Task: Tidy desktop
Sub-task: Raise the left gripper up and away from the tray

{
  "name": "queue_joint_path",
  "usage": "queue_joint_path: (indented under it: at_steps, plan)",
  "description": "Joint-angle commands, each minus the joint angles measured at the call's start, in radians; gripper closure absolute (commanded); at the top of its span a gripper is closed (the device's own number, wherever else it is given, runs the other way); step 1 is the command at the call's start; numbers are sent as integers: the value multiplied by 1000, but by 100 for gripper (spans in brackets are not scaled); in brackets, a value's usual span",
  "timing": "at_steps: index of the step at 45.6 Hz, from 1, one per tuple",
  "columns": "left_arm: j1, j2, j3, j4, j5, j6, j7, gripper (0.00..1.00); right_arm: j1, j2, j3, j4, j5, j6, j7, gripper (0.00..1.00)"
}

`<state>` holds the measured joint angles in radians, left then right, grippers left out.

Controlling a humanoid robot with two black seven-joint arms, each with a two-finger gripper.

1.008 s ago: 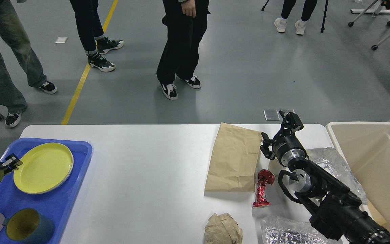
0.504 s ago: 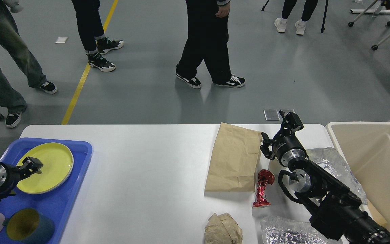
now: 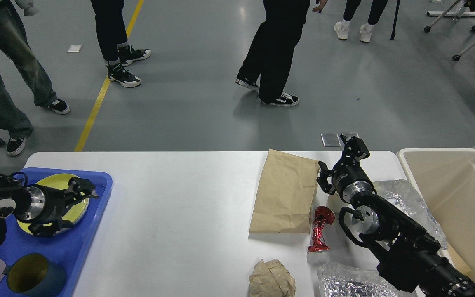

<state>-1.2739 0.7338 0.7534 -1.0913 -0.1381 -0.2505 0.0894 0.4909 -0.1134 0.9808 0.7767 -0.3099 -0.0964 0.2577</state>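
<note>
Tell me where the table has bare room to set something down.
The white tabletop is bare between the blue plastic tray and the flat brown paper bag. It is crowded beside the beige plastic bin.

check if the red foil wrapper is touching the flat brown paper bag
Cannot tell. In the head view the red foil wrapper sits right at the flat brown paper bag's lower right corner; neither contact nor a gap shows plainly.

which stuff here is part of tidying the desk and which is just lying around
Part of the job:
desktop
flat paper bag
crumpled paper ball
red wrapper
foil sheets
beige bin

Just there:
blue tray
yellow plate
two cups
</note>
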Motion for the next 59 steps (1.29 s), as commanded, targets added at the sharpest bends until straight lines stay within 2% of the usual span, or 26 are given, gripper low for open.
queue_joint_path:
  at_steps: [1, 11, 16, 25, 32, 34, 38, 42, 48, 53, 57, 59]
  plan:
    - [-1, 39, -133, -100, 0, -45, 1, 5, 0, 0, -1, -1, 0, 1, 0, 0]
    - [10, 56, -345, -153, 0, -213, 3, 4, 0, 0, -1, 1, 0, 1, 0, 0]
    - [16, 62, -443, -153, 0, -268, 1, 4, 0, 0, -1, -1, 0, 0, 0, 0]
    - [70, 49, -580, -136, -3, -274, -20, 4, 0, -2, -1, 1, 0, 1, 0, 0]
    - [154, 18, -824, -53, -6, -273, -49, 4, 0, -2, -1, 1, 0, 0, 0, 0]
    - [203, -16, -937, 26, -8, -273, -72, 4, 0, -2, -1, 1, 0, 0, 0, 0]
    - [280, -80, -1046, 137, -5, -273, -108, 4, 0, -2, -1, 1, 0, 1, 0, 0]
    - [333, -120, -1112, 212, -3, -276, -152, 4, 0, -2, -1, 1, 0, 0, 0, 0]
    - [367, -184, -1148, 367, -3, -230, -226, 4, 0, -2, -1, 1, 0, 0, 0, 0]
    - [384, -269, -1186, 481, -15, -230, -313, 4, 0, -2, -1, 1, 0, 0, 0, 0]
    - [432, -290, -1276, 557, -15, -230, -402, 4, 0, -2, -1, 1, 0, 0, 0, 0]
    - [441, -304, -1330, 593, -12, -223, -431, 4, 0, -2, -1, 1, 0, 0, 0, 0]
